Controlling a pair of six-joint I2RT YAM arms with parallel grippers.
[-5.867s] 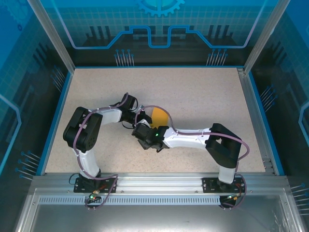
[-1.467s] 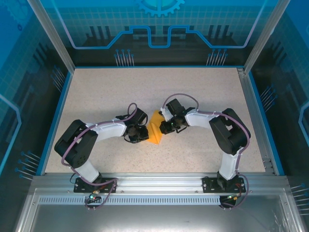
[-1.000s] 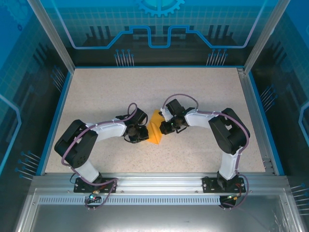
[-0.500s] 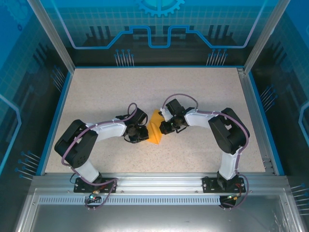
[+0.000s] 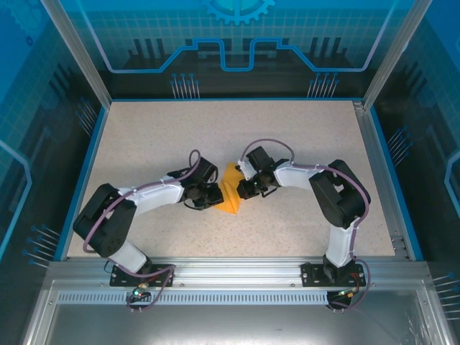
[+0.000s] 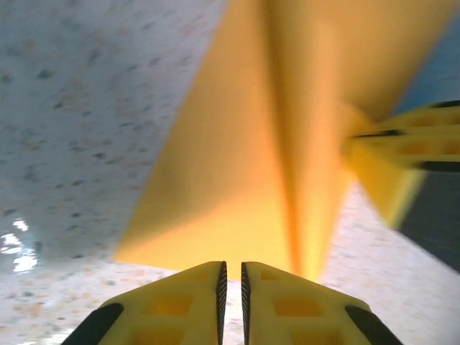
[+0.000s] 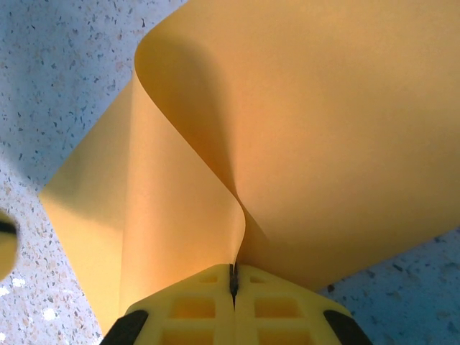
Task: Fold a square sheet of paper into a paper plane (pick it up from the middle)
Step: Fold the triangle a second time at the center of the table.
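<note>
Right wrist view: right gripper (image 7: 232, 277), jaws pressed together on a raised fold of the square sheet of paper (image 7: 323, 122); sheet orange-yellow, curling away from the pinch in two flaps. Left wrist view: left gripper (image 6: 231, 272), jaws drawn almost together, thin slit between, nothing seen in it; tips just short of the sheet's near edge. Top external view: sheet creased, on the speckled bench (image 5: 287, 136); left gripper at the sheet's left side, right gripper at its right

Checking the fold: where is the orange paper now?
In the top view the square sheet of paper sits mid-table between the left gripper and the right gripper, which pinches it.
</note>
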